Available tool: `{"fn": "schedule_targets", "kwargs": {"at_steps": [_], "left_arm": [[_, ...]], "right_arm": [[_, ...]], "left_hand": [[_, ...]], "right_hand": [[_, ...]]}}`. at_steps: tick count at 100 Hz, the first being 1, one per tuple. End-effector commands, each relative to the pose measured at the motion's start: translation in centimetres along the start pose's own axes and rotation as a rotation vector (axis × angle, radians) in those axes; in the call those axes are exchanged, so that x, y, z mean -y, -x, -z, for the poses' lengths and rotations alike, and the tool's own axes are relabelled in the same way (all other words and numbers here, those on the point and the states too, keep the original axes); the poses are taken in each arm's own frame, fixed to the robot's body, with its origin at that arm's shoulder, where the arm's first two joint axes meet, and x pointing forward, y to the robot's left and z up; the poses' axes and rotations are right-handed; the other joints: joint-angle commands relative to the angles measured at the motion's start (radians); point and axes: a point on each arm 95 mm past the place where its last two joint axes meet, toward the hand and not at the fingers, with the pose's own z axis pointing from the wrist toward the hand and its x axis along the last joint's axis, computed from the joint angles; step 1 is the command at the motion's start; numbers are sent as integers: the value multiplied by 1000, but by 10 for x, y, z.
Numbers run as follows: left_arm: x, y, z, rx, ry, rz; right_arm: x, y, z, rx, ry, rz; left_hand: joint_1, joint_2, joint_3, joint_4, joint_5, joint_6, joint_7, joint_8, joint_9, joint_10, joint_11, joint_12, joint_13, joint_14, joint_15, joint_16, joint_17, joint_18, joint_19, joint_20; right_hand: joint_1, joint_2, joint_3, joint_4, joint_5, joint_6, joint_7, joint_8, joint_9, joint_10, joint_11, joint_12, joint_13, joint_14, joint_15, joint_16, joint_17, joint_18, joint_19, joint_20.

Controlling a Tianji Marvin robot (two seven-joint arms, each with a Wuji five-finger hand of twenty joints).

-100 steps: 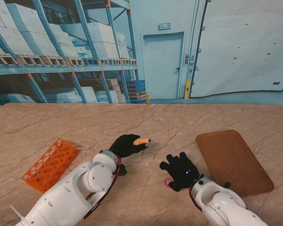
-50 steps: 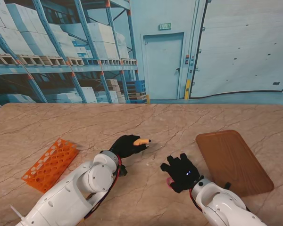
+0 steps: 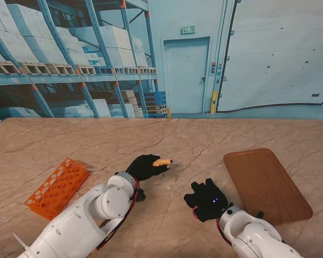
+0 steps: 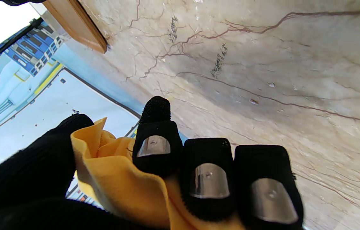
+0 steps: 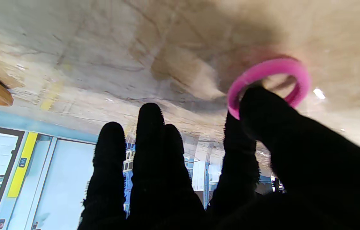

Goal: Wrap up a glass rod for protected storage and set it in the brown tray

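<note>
Nearest to us in the stand view: our right hand (image 3: 206,200) sits palm-down over the marble table (image 3: 54,140), black glove, fingers spread. A pink ring (image 3: 194,213) peeks out at its nearer-left edge. In the right wrist view the pink ring (image 5: 267,83) is tilted up off the table with our thumb tip (image 5: 259,105) at or on its rim; index finger sits just beside it. We can't tell if the ring is pinched or only touched, so the right hand's grasp is unclear. The other three fingers are extended and apart.

Next out: our left hand (image 3: 145,166) is clenched around the wrapped rod (image 3: 161,161). An orange-yellow stub pokes out of the fist with a dark tip at its end. Long axis roughly horizontal, running left to right, free end pointing right toward the brown tray (image 3: 266,185). The left wrist view shows yellow cloth (image 4: 119,172) bunched between thumb (image 4: 36,166) and three curled fingers (image 4: 156,143); the glass itself is not visible, only the wrap. The bundle is in the fist above the table, left of centre, well apart from the tray.

The orange rack (image 3: 56,188) lies flat on the far left, well apart from both hands.

The tray sits on the right, long axis angled from far-left to near-right, near the right hand, nothing on it.
</note>
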Motion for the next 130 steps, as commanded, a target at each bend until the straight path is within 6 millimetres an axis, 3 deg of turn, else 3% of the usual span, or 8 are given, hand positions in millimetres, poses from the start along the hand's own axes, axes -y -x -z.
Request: {"fn": "schedule_targets", "kwargs": {"at_steps": [1, 29, 37, 57, 80, 101, 130], "left_arm": [[-3, -2, -1, 2, 13, 12], [-4, -3, -5, -3, 45, 26], [-4, -3, -5, -8, 51, 25], [-6, -5, -4, -29, 62, -7], [-7, -7, -4, -48, 83, -37], [-5, -8, -2, -76, 82, -58], [-3, -8, 0, -85, 98, -55]], "right_arm": [[-1, -5, 4, -16, 2, -5], [-27, 4, 11, -14, 73, -59], [-36, 8, 10, -13, 102, -83], [-63, 24, 3, -13, 219, -105], [-88, 35, -15, 27, 347, -173], [-100, 38, -31, 40, 377, -212], [-100, 35, -46, 40, 357, -237]], "left_hand": [[8, 33, -4, -41, 0, 25, -17, 14, 29, -7, 45, 12, 17, 12, 82, 17, 27, -46, 275, 23], [32, 17, 7, -42, 2, 24, -15, 14, 32, -8, 45, 12, 17, 14, 84, 18, 27, -44, 275, 26], [45, -14, 25, -65, -2, 17, -9, -9, 33, -12, 44, 12, 17, 14, 84, 18, 27, -43, 275, 27], [57, -56, 26, -76, -1, 11, 6, -23, 39, -21, 46, 12, 17, 6, 85, 19, 28, -48, 275, 26], [29, -59, -87, -89, 2, 22, -7, -3, 42, -26, 45, 11, 17, -8, 94, 19, 31, -75, 275, 45], [25, -94, -93, -96, -3, 20, -16, -2, 42, -35, 37, 8, 18, -25, 91, 16, 34, -97, 275, 50], [7, -156, -78, -107, -23, 24, -37, -9, 38, -29, 34, 9, 18, -29, 93, 16, 35, -112, 275, 59]], "right_hand": [[24, 49, -7, -45, 5, -20, 26, 12, 10, -7, 12, 13, 4, 0, 17, -12, -11, 3, 21, -11], [38, 40, -9, -37, 86, 31, -26, -24, 96, -41, -14, 11, 34, 7, -1, -13, -9, 8, 16, -5], [38, 26, -2, -42, 109, 41, -38, -33, 120, -46, -21, 11, 43, 11, -5, -11, -5, 12, 15, -3], [28, 14, 7, -45, 160, 65, -68, -68, 165, -51, -29, 13, 66, 22, -9, -3, 4, 21, 11, 1], [30, 26, -4, -46, 164, 72, -75, -77, 184, -56, -31, 15, 76, 20, -10, 3, 10, 20, 9, 4], [32, 31, -13, -43, 161, 68, -79, -77, 194, -52, -32, 16, 79, 22, -7, 8, 10, 20, 8, 6], [33, 35, -21, -39, 155, 60, -81, -69, 200, -51, -35, 17, 80, 23, -6, 13, 12, 23, 6, 9]]}}
